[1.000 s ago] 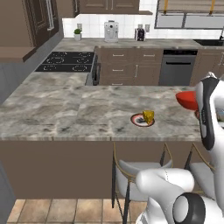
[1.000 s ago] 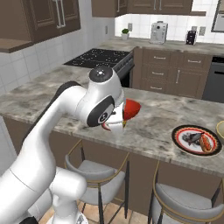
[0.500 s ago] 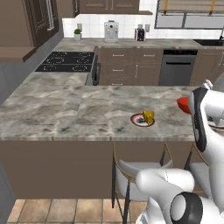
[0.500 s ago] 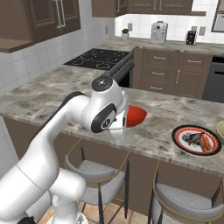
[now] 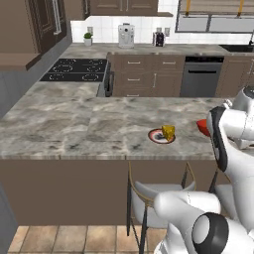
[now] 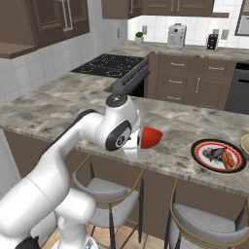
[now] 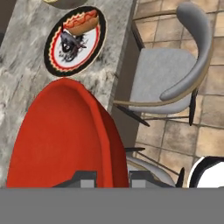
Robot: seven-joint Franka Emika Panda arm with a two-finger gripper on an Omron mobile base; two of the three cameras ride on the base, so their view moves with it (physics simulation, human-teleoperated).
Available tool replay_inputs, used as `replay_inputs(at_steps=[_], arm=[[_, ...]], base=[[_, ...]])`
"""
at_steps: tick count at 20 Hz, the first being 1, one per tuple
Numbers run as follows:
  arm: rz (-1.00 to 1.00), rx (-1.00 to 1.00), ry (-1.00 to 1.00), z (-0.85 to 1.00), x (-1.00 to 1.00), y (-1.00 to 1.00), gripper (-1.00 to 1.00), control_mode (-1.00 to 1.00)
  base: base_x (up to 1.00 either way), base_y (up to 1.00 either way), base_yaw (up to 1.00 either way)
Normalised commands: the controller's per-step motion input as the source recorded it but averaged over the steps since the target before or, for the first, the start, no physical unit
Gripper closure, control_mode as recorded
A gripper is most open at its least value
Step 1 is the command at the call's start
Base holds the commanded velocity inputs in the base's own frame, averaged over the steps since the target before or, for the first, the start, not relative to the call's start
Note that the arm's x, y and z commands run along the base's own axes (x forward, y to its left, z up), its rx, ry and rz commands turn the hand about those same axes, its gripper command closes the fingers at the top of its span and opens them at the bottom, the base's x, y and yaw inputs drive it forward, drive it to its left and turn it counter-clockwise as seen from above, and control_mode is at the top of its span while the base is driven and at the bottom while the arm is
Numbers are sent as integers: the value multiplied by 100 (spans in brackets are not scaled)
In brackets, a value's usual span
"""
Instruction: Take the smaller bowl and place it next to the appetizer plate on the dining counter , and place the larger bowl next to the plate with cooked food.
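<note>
My gripper (image 7: 112, 178) is shut on the rim of the smaller bowl (image 7: 61, 140), a glossy red bowl held tilted on its side. It hangs just above the dining counter (image 6: 185, 121) near the front edge, and shows as the red bowl (image 6: 151, 137) beside my wrist and the red bowl (image 5: 202, 126) peeking from behind my forearm. The appetizer plate (image 5: 162, 135) with its yellow wedge lies to the bowl's left. The plate with cooked food (image 6: 219, 155) lies to the bowl's right. Only an edge of the larger bowl (image 6: 245, 146) shows beyond it.
Grey stools (image 7: 170, 74) stand under the counter's front edge, with another stool (image 5: 154, 196) by my base. A stove (image 5: 74, 69) sits on the kitchen counter at the back left. The marbled top (image 5: 74, 129) stretches bare to the left of the appetizer plate.
My arm has carried the red bowl lower and nearer to the counter's front edge. The grip has stayed shut on it and the plates have not moved.
</note>
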Motion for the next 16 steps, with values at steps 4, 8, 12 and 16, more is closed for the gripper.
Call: replay_inputs(at_steps=[4, 8, 12, 16], arm=[[0, 0, 4, -26, 23, 0, 100, -100], [0, 0, 6, -33, 26, -1, 100, -100], [0, 0, 6, -35, 33, 0, 100, -100], [0, 0, 3, -28, 39, -1, 100, -100]], base=[[0, 0, 0], [0, 0, 0], [0, 0, 0], [0, 0, 0]])
